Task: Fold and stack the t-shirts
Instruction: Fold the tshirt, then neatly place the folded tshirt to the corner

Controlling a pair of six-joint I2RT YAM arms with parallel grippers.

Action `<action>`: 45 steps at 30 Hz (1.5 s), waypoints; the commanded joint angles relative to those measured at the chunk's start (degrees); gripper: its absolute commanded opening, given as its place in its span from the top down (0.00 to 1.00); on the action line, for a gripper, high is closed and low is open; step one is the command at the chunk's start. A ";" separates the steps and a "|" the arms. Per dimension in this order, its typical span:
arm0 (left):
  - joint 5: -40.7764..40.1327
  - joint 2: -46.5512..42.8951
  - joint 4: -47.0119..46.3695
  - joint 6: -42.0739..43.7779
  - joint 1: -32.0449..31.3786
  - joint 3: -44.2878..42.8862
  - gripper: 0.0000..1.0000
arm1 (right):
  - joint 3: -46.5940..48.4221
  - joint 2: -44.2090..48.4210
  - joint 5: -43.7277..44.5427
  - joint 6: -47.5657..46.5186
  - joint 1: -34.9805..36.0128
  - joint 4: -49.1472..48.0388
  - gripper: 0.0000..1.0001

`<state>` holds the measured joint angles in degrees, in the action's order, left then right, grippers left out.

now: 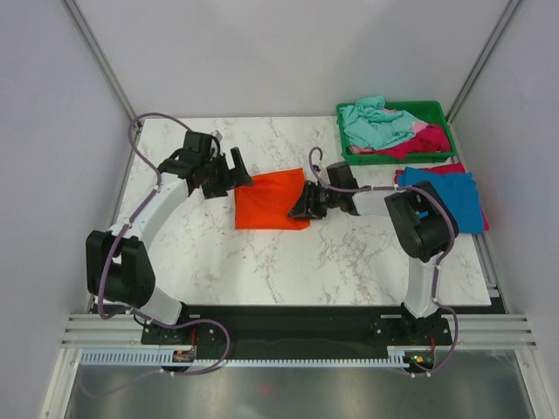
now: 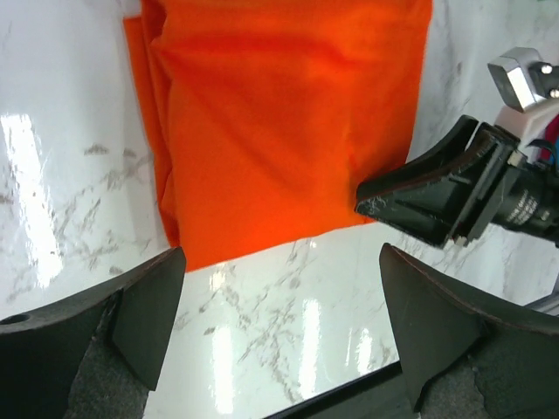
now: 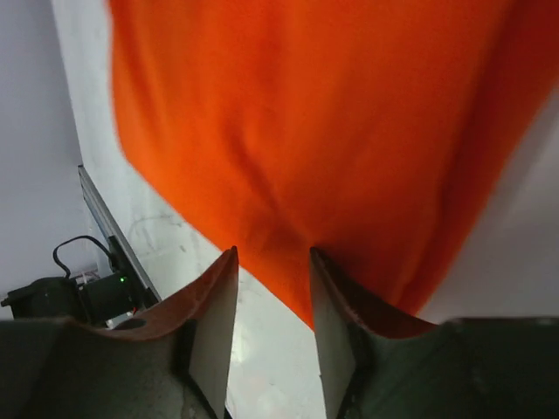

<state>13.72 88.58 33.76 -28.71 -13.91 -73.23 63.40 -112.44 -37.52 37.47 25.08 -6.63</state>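
Orange t-shirt (image 1: 271, 202): folded into a rough rectangle and lying flat on the desk (image 1: 262, 262), between the two hands. Its layered edges show on the side nearest the left hand.
Left hand (image 1: 238, 175): fingers spread wide, holding nothing. It hovers just off the shirt's far left edge, with the cloth ahead of its fingertips.
Right hand (image 1: 302, 206): low at the shirt's right edge, facing the left hand across the cloth.
Right fingers (image 3: 214, 323): a narrow gap apart. A point of the orange cloth reaches in between them and creases run toward it. I cannot tell whether they pinch it, as that view is blurred.
Blue t-shirt (image 1: 450, 196): folded, behind the right hand, beside that arm's elbow.
Pink t-shirt (image 1: 441, 168): under the blue one, showing only at its edges.
Green tray (image 1: 437, 109): beyond the right hand, at the far corner of the desk.
Teal t-shirt (image 1: 376, 122): crumpled in the tray, on the side nearer the hands.
Magenta t-shirt (image 1: 419, 144): crumpled in the tray beside the teal one.
Desk surface: white marble pattern, glossy.
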 commanded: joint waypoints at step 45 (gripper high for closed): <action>-6.24 -53.93 6.77 14.30 -2.79 21.89 0.01 | 20.19 -15.87 9.05 -6.90 -3.46 13.60 0.10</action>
<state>10.15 37.06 43.29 -16.78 -16.73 -53.15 85.82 -123.87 -27.42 28.88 20.67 7.99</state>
